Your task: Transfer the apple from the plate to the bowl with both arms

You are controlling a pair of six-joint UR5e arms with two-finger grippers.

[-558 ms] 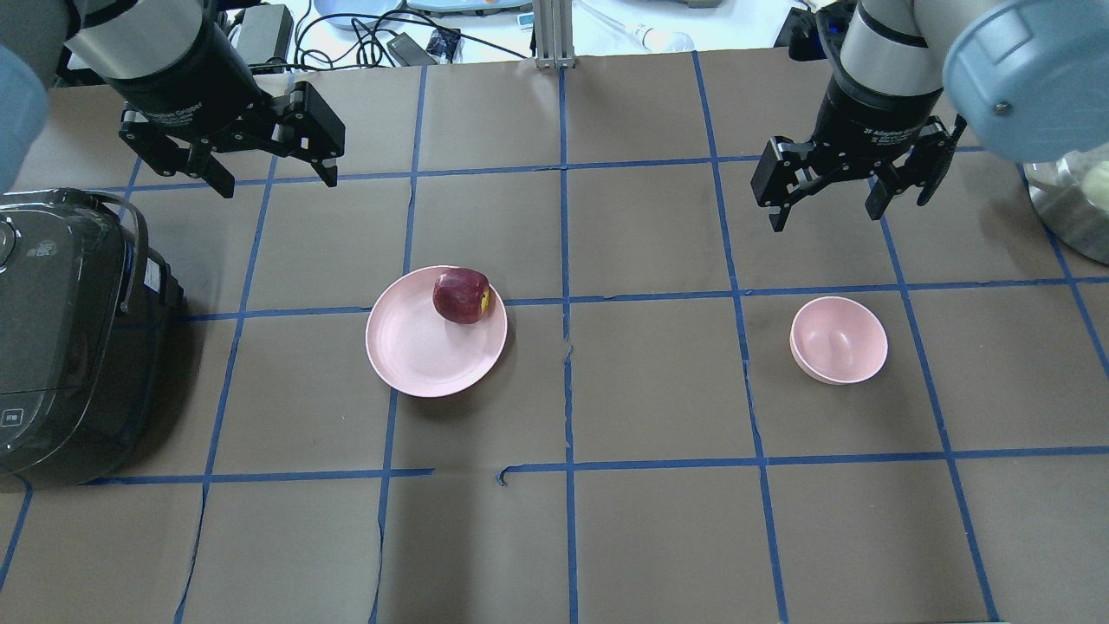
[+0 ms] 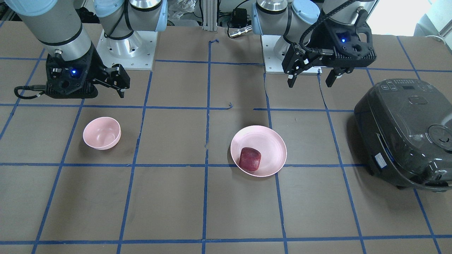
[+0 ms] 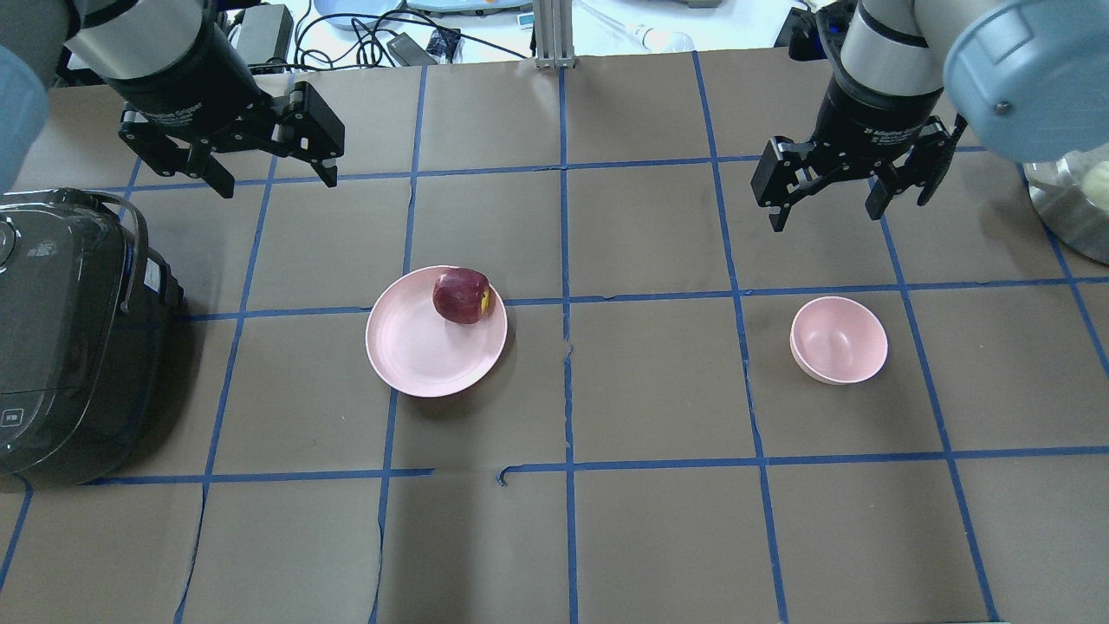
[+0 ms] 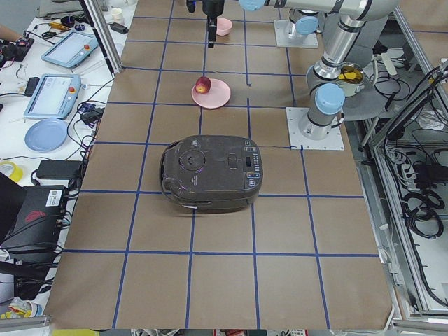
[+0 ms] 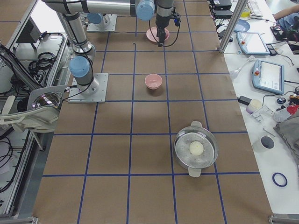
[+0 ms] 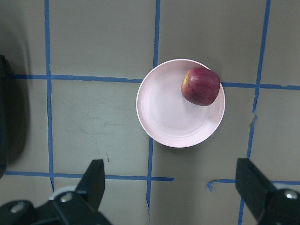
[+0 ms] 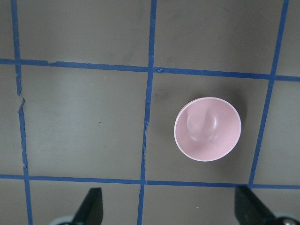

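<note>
The dark red apple point(image 3: 461, 295) lies on the far right part of the pale pink plate point(image 3: 416, 355), left of the table's centre. It also shows in the front view point(image 2: 250, 159) and in the left wrist view point(image 6: 200, 86). The small pink bowl point(image 3: 839, 340) stands empty on the right and shows in the right wrist view point(image 7: 207, 129). My left gripper point(image 3: 279, 184) is open and empty, high above the table, beyond and left of the plate. My right gripper point(image 3: 823, 217) is open and empty, high above the table, just beyond the bowl.
A dark rice cooker point(image 3: 69, 338) stands at the left edge, close to the plate's left side. A steel pot point(image 3: 1074, 208) sits at the right edge. Blue tape lines grid the brown table. Cables and devices lie beyond the far edge.
Both grippers have stayed in place and stay open. The apple, plate and bowl have not moved.
</note>
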